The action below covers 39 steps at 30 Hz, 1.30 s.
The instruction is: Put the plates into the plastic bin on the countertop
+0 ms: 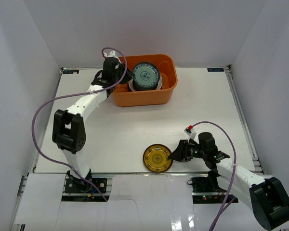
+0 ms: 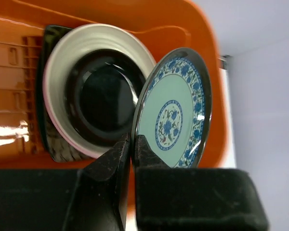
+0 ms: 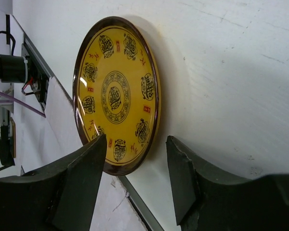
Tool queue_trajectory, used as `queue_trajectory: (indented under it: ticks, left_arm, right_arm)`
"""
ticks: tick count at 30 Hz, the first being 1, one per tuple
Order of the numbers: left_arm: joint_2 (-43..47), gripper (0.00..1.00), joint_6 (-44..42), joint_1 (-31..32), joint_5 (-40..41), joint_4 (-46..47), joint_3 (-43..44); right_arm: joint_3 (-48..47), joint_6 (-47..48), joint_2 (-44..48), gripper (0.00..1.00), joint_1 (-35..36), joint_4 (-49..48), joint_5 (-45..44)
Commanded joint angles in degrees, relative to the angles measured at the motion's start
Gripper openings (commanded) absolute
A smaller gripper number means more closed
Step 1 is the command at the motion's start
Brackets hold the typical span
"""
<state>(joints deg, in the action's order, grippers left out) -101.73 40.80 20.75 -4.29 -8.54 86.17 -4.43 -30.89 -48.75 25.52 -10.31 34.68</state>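
Observation:
The orange plastic bin (image 1: pixel 168 91) stands at the back of the white countertop (image 1: pixel 135 130). My left gripper (image 1: pixel 126 77) is shut on the rim of the blue-patterned plate (image 1: pixel 146 74) and holds it over the bin. In the left wrist view the blue-patterned plate (image 2: pixel 176 113) stands beside a stack with the glossy black plate (image 2: pixel 103 96) on the cream plate (image 2: pixel 86 41); a pink rim shows beneath. The yellow-gold patterned plate (image 1: pixel 157 158) lies at the front. My right gripper (image 1: pixel 174 156) is open at its right edge; the plate's rim (image 3: pixel 135 163) lies between the jaws.
White walls stand on three sides. Metal rails (image 1: pixel 243 120) run along the countertop's edges. A purple cable (image 1: pixel 43 110) loops beside the left arm. A dark patterned dish (image 2: pixel 53 144) lies at the bottom of the stack in the bin.

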Motion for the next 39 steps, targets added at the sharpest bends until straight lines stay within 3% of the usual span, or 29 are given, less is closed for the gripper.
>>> queue_trajectory:
  ticks: [1,7,8,9,12,15,16,17,20,23,26,30,32,36,39]
  left_arm:
    - [-5.48,0.0,-2.47,-1.42,0.86,-2.88,7.84]
    - [-14.27,0.02,-5.55,-2.82,2.54,-7.02,17.18]
    - [-14.8,0.08,-5.73,-3.0,2.28,-7.2,17.36]
    - [-15.24,0.23,-5.73,-3.35,2.01,-7.2,17.45]
    - [-16.04,0.52,-5.99,-4.14,0.0,-7.28,17.98]
    - [-15.16,0.68,-6.17,-4.75,-1.76,-7.28,17.89]
    - [-14.81,0.77,-6.17,-5.02,-2.64,-7.2,17.98]
    - [-13.5,0.81,-6.17,-5.37,-3.78,-7.46,18.24]
    - [-8.16,0.98,-6.87,-6.16,-7.13,-7.46,17.63]
    - [-1.83,0.98,-7.75,-6.25,-9.41,-6.85,13.34]
    - [9.85,0.98,-9.24,-6.08,-9.24,-6.93,3.77]
    - [32.75,0.98,-13.98,-6.08,-3.98,-7.19,-12.84]
    - [39.3,0.98,-16.87,-5.99,0.22,-9.55,-21.28]
    - [55.8,0.98,-16.98,-5.99,3.42,-12.47,-34.9]
    - [61.03,0.98,-15.31,-5.9,1.06,-12.47,-43.52]
  right_arm:
    - [3.72,-2.15,-0.47,0.59,1.11,-1.74,-1.01]
    - [4.07,-3.82,-1.17,0.49,1.82,-3.31,-3.56]
    - [4.07,-3.74,-1.6,0.49,1.9,-3.32,-4.08]
    - [4.07,-3.56,-2.13,0.48,1.9,-3.23,-4.18]
    - [4.07,-5.05,-3.8,0.41,2.08,-6.38,-3.39]
    - [4.07,-5.05,-4.95,0.33,2.08,-7.27,-5.05]
    - [4.07,-5.23,-5.12,0.29,2.08,-7.27,-5.4]
    - [4.07,-6.01,-5.04,0.19,2.08,-7.79,-5.23]
    - [4.07,-6.64,-4.25,0.08,2.08,-8.68,-5.23]
    - [2.5,-5.93,-2.14,0.08,2.08,-6.4,-6.02]
    - [0.39,-7.42,0.23,0.08,2.08,-7.53,-4.89]
    - [-6.55,-7.68,4.26,0.08,1.99,-4.29,-5.76]
    - [-11.99,-7.95,4.8,0.08,1.9,-3.67,-6.28]
    - [-22.62,-6.55,2.01,0.08,1.9,-2.26,-9.27]
    - [-29.92,-6.46,-3.86,0.08,1.82,-4.98,-13.13]
